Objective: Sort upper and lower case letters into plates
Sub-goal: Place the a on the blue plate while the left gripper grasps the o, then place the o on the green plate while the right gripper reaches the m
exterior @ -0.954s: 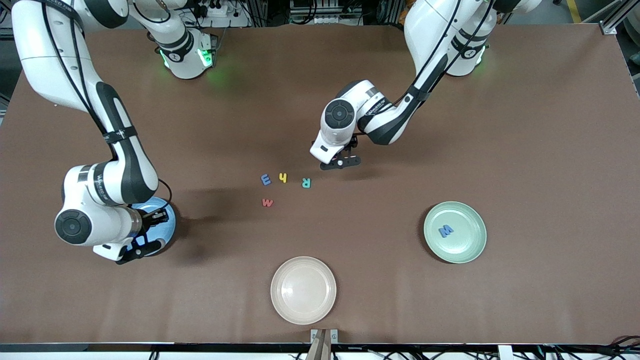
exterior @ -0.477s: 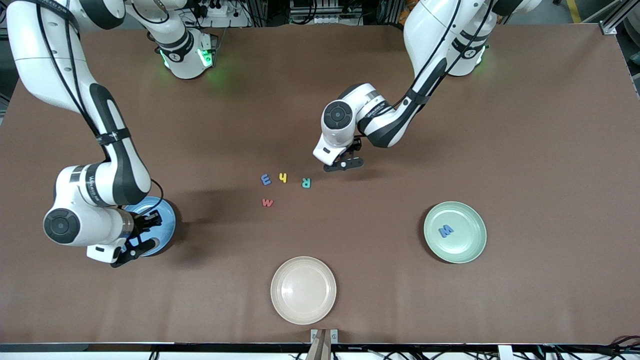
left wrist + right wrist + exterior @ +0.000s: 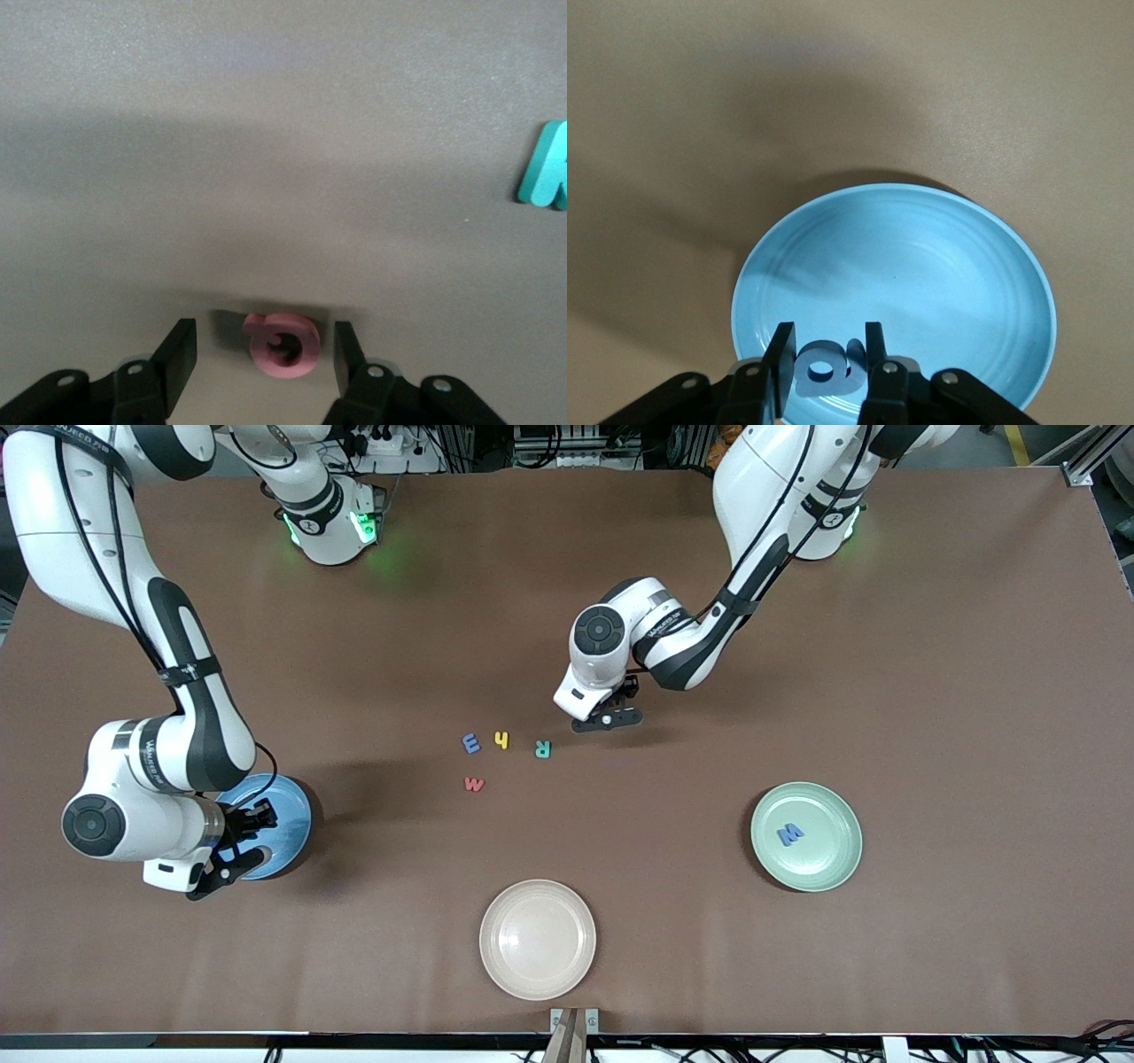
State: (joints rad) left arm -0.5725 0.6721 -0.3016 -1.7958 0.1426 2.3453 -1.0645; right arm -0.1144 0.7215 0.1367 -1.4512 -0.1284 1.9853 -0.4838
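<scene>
Letters lie loose mid-worktop: a blue E (image 3: 471, 742), a yellow h (image 3: 501, 740) and a teal R (image 3: 543, 749) in a row, with a red w (image 3: 475, 784) nearer the camera. From the view's left, my right pincer (image 3: 826, 356) hangs over the sky blue plate (image 3: 288, 815), clenched on a small blue letter (image 3: 825, 368) held flat; it has drifted toward the right arm's end of the worktop. My left pincer (image 3: 264, 356) is part open, fingers either side of a pink round letter (image 3: 283, 343) lying flat, and narrower than a second ago. The mint green plate (image 3: 833, 866) holds a blue M (image 3: 789, 833). The cream plate (image 3: 538, 939) sits nearest the camera.
</scene>
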